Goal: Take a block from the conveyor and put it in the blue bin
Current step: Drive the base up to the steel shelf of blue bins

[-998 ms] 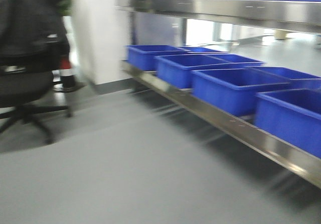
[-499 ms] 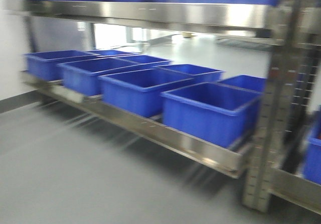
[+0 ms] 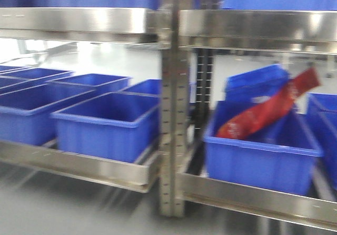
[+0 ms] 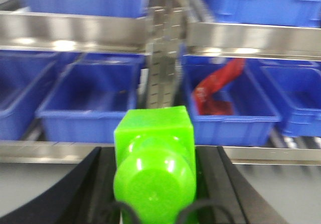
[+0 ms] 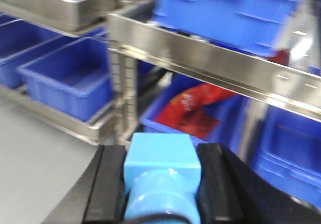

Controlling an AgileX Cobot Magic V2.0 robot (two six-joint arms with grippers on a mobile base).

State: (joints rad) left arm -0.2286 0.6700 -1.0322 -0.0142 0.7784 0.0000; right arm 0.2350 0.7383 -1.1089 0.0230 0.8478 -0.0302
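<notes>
One blue block, green block, facing shelf

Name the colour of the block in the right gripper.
Light blue block, clearest in the right wrist view.

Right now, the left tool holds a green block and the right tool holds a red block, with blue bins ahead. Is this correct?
Not fully. The block in the right tool is light blue, not red, as the right wrist view shows. The left tool does hold a green block, and blue bins are ahead.
</notes>
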